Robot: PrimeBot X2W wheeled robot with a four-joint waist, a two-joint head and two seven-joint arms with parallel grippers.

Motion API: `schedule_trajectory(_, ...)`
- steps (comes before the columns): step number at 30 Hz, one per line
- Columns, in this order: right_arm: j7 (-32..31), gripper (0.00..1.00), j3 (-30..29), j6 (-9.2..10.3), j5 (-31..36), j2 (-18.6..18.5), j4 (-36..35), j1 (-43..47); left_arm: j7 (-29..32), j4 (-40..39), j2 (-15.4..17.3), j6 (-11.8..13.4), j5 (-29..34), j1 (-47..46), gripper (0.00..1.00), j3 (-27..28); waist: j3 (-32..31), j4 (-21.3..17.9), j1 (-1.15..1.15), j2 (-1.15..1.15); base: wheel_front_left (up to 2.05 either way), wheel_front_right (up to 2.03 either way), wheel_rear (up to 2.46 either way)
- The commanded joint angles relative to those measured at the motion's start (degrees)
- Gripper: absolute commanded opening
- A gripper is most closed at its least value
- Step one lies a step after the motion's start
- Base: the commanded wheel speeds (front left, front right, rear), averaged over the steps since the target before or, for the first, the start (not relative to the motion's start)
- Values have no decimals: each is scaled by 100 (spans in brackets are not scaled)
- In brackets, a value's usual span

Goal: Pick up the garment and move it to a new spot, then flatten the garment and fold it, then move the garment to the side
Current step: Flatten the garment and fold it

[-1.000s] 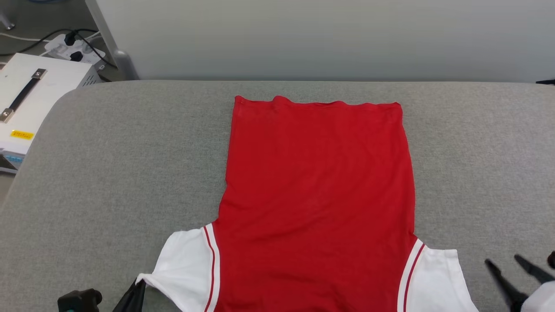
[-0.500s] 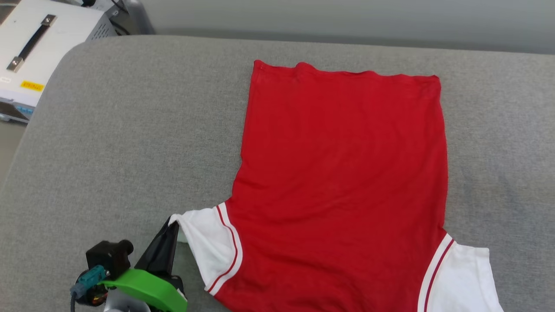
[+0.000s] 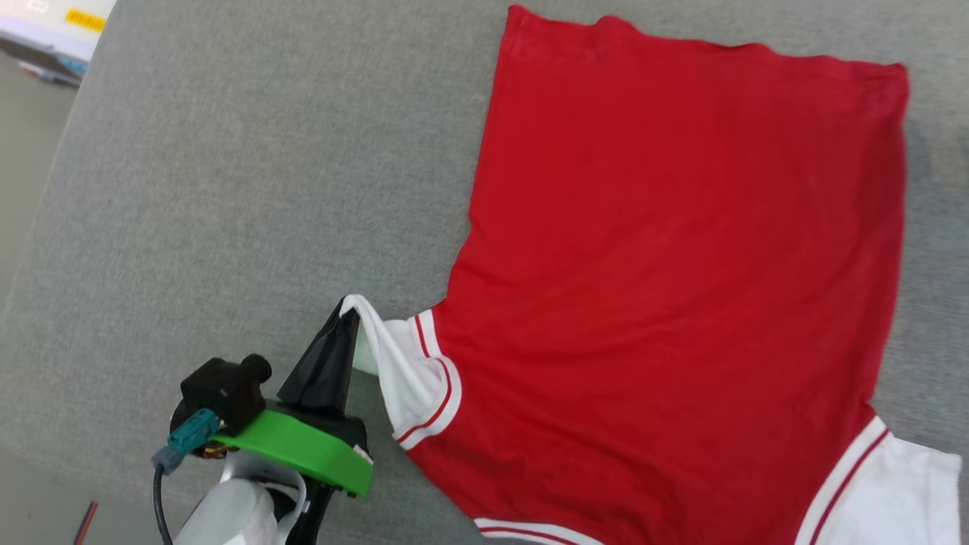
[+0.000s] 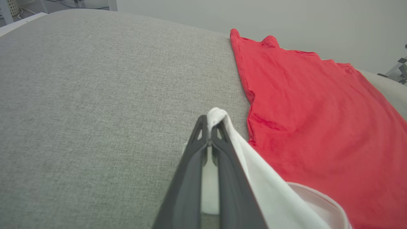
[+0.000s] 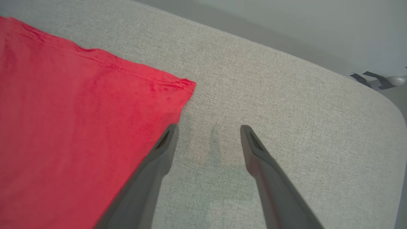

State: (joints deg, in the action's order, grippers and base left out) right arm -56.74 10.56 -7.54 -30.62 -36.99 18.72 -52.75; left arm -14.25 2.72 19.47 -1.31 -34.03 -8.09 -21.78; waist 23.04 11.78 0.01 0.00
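One garment [image 3: 666, 265] is lying flat on the grey worktop [image 3: 227, 189], plain red side showing. Its long axis is running from the near edge, where the shoulders are, out toward the far edge, where the hem [image 3: 704, 53] is.

The left fingers [image 3: 325, 363] are pressing together on the tip of the left sleeve [image 3: 405, 363]. They are lifting that white cloth off the worktop, so it is draping back from the tips toward the red body. From these fingers the whole garment is lying to the right and slightly farther out. That is probably the relation the next move is depending on, since carrying the pinched sleeve rightward across the body would be starting the fold. The left arm is the nearer one for that, as it is already gripping the cloth.

The right fingers [image 5: 159, 152] are standing wide apart and gripping nothing. They are hovering over bare worktop just beside the garment's right side edge, toward the far right corner. Its hem corner [image 5: 187, 84] is lying just ahead and left of them. Neither tip is touching the cloth.

Counting up, there are one garment, two white sleeves with the right sleeve [image 3: 901, 484] lying flat near the near edge, and two pairs of fingers.
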Motion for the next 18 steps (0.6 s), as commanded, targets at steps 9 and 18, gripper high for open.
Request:
schedule_trajectory(9, -217, 100, 369, 5, 437, 96, 1027, -694, -70, -4, -355, -178, 202, -338, 0, 40, 946, 749, -1, 0, 0, 0, 0)
schedule_trajectory(18, 18, 33, 518, 5, 268, 219, 1673, -286, -73, 226, -550, -347, 398, -366, 0, 306, 932, 673, -1, 0, 0, 0, 0)
